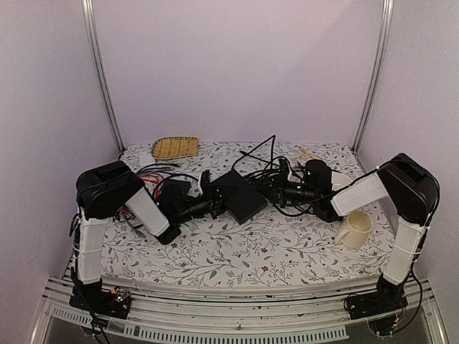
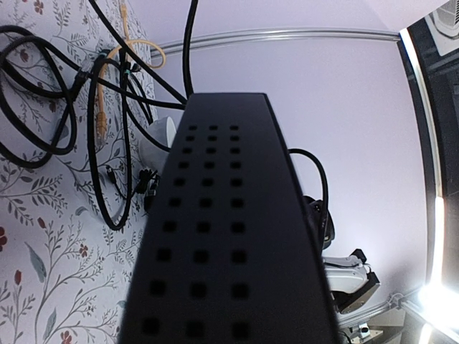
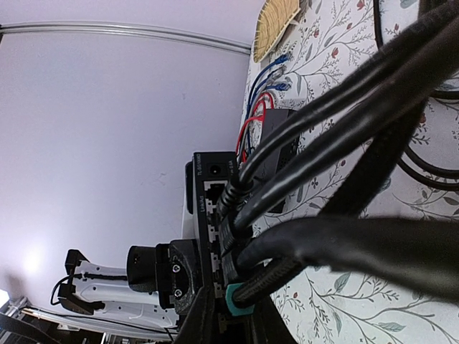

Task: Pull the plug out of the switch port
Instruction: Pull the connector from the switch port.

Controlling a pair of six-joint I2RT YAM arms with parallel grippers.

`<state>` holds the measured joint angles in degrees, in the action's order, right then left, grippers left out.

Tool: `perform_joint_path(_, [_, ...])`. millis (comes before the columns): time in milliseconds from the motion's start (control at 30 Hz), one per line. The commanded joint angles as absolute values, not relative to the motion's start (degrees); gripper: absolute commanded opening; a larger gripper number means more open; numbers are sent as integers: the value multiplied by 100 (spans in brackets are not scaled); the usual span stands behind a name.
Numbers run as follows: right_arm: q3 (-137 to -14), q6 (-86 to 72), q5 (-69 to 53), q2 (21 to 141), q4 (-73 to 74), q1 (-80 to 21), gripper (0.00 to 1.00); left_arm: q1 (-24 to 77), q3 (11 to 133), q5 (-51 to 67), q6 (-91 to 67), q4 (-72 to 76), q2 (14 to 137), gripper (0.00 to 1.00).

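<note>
My left gripper point(image 1: 215, 206) seems clamped on the switch point(image 1: 242, 195). The right gripper point(image 1: 281, 190) sits at its 3 o'clock amid cables point(image 3: 358, 100), grip unreadable.

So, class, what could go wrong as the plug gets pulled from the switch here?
Several black cables crowd the switch ports, so the right hand might tug the wrong one. If the left hand is not bracing the switch firmly, it could drag along. The mug beside the right arm might get knocked.
</note>
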<state>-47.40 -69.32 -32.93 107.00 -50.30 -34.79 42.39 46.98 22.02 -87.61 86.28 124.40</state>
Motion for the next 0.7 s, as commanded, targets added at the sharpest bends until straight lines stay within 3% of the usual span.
perform_joint_path(0, [-4824, -6674, -3360, 10578, -4888, -3542, 1, 4299, 4869, 2151, -8687, 10055, 12190, 0])
perform_joint_path(667, [-4622, -6460, -3097, 10248, -5039, -3191, 1, 4301, 4476, 1524, -9046, 10377, 12102, 0])
